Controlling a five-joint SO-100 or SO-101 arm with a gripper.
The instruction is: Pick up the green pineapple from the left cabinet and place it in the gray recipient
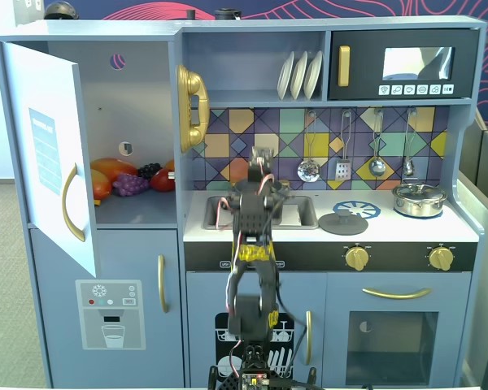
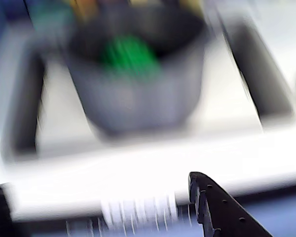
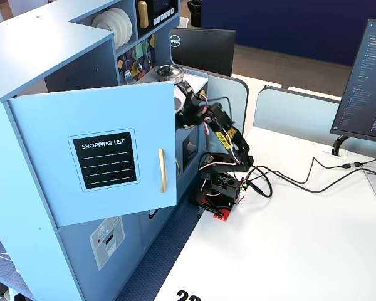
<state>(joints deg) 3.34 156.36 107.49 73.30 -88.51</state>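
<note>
The wrist view is blurred. It shows the gray recipient [image 2: 138,94], a dark-gray pot, standing in the white sink [image 2: 54,118]. The green pineapple [image 2: 129,53] lies inside it. My gripper [image 2: 103,197] is open and empty, back from the pot over the counter's front edge; its right finger [image 2: 212,207] shows plainly and only the tip of the left one. In a fixed view my arm [image 1: 256,211] stands before the sink and hides the pot. The left cabinet [image 1: 138,114] stands open, its door [image 1: 49,154] swung out to the left; the door also shows in the side fixed view [image 3: 100,157].
Fruit stays on the cabinet shelf: purple grapes [image 1: 130,185], an orange piece [image 1: 110,171], a red piece [image 1: 163,180]. A flat gray lid [image 1: 343,221] and a shiny silver lidded pot [image 1: 419,199] sit on the counter right of the sink. Utensils hang above.
</note>
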